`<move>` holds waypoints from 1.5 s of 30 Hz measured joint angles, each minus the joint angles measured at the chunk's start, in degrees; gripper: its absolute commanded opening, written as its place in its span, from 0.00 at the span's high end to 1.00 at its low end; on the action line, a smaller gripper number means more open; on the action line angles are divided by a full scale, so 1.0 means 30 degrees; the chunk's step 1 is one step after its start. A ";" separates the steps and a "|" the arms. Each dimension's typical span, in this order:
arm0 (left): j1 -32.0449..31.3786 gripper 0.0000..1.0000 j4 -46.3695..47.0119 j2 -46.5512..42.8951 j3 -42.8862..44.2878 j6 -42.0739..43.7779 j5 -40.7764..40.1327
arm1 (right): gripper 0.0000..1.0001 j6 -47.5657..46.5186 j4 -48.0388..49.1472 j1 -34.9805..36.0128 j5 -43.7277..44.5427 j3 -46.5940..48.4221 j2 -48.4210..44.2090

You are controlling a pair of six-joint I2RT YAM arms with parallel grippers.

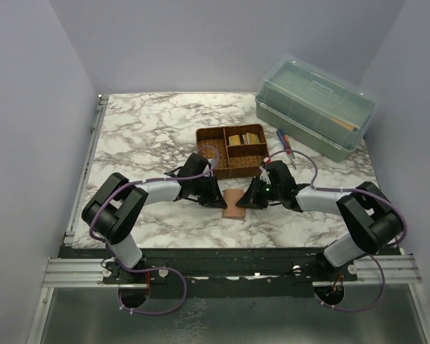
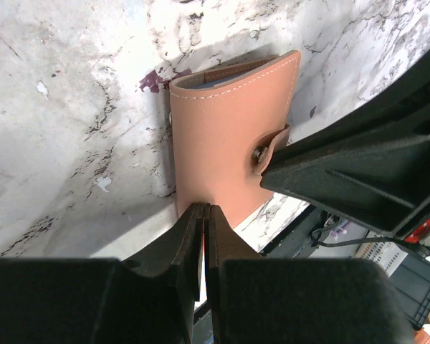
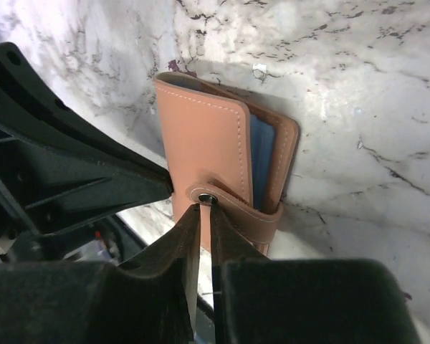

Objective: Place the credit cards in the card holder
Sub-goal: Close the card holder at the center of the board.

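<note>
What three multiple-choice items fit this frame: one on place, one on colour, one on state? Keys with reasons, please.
1. Where does the card holder lie?
A. On the floor
B. On the marble table, between the left claw and the right claw
C. In a drawer

2. What colour is the card holder's cover?
A. Black
B. Green
C. Tan-brown

3. How is the card holder?
A. Folded shut
B. Spread open flat
C. Torn in two

Key:
1 B: the top view shows it on the marble with a claw at each side.
2 C: both wrist views show a tan-brown stitched cover.
3 A: the covers lie together, and the blue pockets show only along one side in the right wrist view.
</note>
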 measured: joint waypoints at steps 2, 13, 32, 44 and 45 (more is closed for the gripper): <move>-0.0022 0.89 0.0029 0.0000 0.0000 0.0000 0.0000 | 0.88 0.0517 0.0852 -0.0940 -0.1202 -0.0321 0.0415; -0.0022 0.90 -0.0015 0.0000 0.0000 0.0022 -0.0007 | 0.86 0.2302 0.1370 -0.1814 -0.5938 0.1209 0.3934; -0.0117 0.84 -0.0058 -0.0350 -0.0051 0.0102 -0.0022 | 0.52 -0.2528 -0.8568 0.2273 0.2331 0.5821 -0.0160; -0.0117 0.66 -0.0284 -0.0590 0.0102 0.0160 -0.0015 | 0.53 -0.2543 -1.2240 0.3126 0.7847 0.7606 -0.0233; -0.0117 0.66 -0.0393 -0.0590 0.0248 0.0168 -0.0015 | 0.53 -0.2543 -1.2546 0.3235 0.8138 0.7890 -0.0204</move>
